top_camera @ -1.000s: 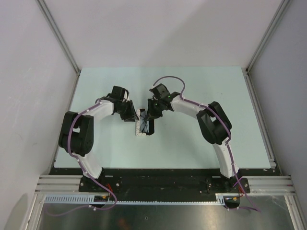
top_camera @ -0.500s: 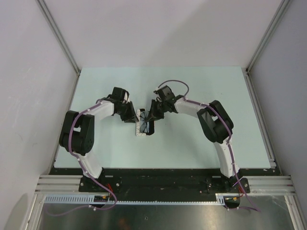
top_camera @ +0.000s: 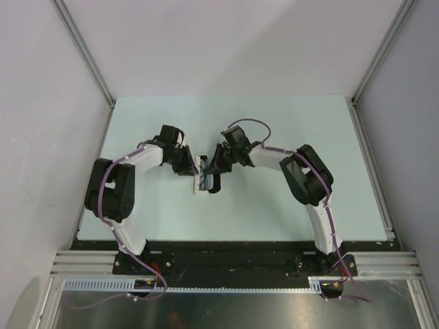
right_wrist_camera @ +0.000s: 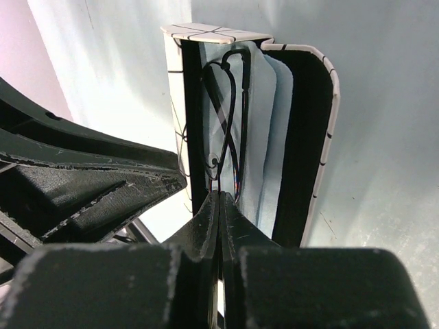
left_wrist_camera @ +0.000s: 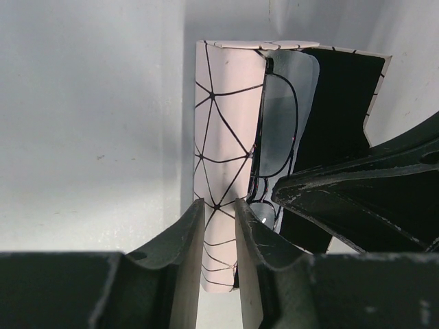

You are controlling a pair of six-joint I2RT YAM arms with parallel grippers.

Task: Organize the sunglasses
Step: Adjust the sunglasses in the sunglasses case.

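A white sunglasses case (top_camera: 202,179) with black web lines lies open at the table's middle. My left gripper (top_camera: 190,167) is shut on its patterned wall (left_wrist_camera: 223,137), one finger on each side of it; the gripper (left_wrist_camera: 219,212) comes in from the left. Thin black wire sunglasses (right_wrist_camera: 230,116) stand inside the case against a pale blue cloth (right_wrist_camera: 266,137). My right gripper (right_wrist_camera: 219,199) is shut on the frame's near end and reaches in from the right (top_camera: 215,166). One lens (left_wrist_camera: 278,130) shows in the left wrist view.
The case's black-lined lid (right_wrist_camera: 309,137) stands open on the right side. The pale green table (top_camera: 295,205) spreads around the case. Grey walls and metal rails (top_camera: 82,51) close off the back and sides.
The right arm's wrist has shifted a little to the right and lower over the case. The left arm and the case have stayed put.
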